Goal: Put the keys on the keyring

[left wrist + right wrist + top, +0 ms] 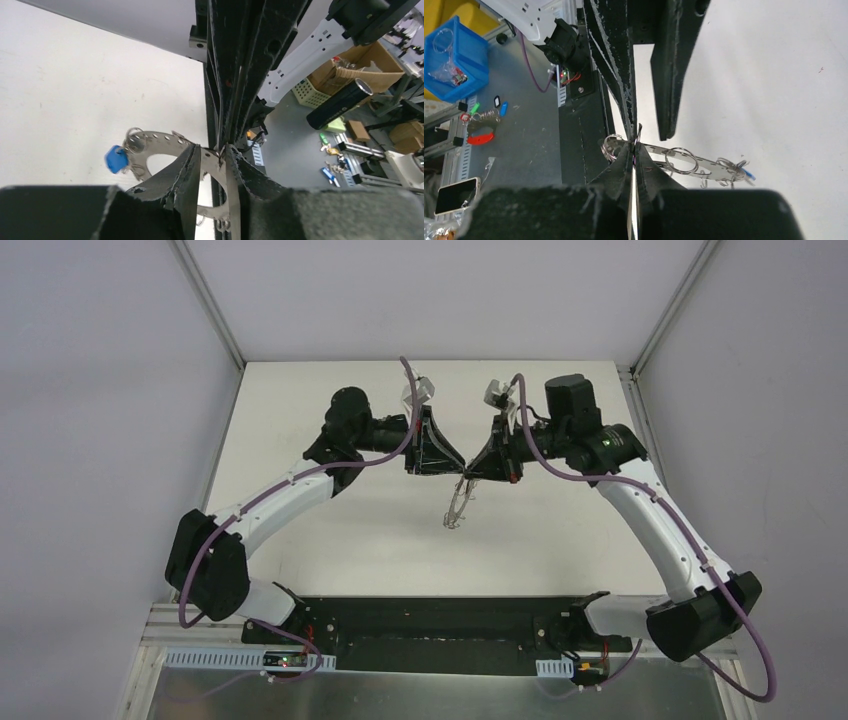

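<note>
Grey keyring (160, 142) on edge, pointing nearward

Overhead plus wrist close-ups; shared keyring (160, 141)

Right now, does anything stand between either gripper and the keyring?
Nothing visible does. The right gripper is pinched shut on the keyring, and the left gripper straddles its band beside it. The blue key already hangs from it on the far side.
</note>
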Controlling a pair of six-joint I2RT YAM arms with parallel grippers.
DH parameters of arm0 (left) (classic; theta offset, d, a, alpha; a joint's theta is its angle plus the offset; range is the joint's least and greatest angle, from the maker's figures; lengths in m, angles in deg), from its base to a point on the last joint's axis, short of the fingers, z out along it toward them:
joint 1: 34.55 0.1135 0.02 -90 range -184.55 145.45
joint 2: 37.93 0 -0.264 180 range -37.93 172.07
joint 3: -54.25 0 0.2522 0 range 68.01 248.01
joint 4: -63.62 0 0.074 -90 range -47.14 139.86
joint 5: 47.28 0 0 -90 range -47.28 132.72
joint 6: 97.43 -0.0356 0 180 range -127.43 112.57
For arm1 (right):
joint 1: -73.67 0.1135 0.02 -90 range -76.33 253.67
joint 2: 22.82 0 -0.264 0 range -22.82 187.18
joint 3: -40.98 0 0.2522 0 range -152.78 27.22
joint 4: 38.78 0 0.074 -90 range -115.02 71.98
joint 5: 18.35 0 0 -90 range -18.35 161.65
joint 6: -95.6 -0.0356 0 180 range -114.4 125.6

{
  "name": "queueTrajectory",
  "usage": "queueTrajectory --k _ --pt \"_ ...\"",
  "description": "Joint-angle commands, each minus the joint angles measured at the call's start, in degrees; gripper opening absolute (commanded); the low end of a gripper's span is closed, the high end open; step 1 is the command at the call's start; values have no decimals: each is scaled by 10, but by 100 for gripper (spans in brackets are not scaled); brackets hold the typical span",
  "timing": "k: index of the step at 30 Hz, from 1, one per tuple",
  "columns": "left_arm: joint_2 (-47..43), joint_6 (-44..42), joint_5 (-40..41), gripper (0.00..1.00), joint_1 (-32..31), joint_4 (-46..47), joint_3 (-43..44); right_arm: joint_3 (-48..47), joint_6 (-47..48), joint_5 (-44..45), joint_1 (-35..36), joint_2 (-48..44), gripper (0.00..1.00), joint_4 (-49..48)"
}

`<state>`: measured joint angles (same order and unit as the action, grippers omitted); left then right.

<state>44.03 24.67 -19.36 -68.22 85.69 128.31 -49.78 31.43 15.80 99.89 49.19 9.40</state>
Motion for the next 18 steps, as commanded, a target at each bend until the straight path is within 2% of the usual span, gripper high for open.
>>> queueTrajectory --k 1,5,13,18 --pt "-33 -173 -11 27 -3 -168 63 -48 82 21 28 21 0 86" --pt "-27 -238 -13 28 -10 -250 87 -64 87 23 38 36 0 100" --pt "-22 -314 -36 27 -18 -346 110 -73 85 20 40 51 0 105" --pt "-24 -392 -45 28 -18 -432 125 -72 86 23 39 52 0 105"
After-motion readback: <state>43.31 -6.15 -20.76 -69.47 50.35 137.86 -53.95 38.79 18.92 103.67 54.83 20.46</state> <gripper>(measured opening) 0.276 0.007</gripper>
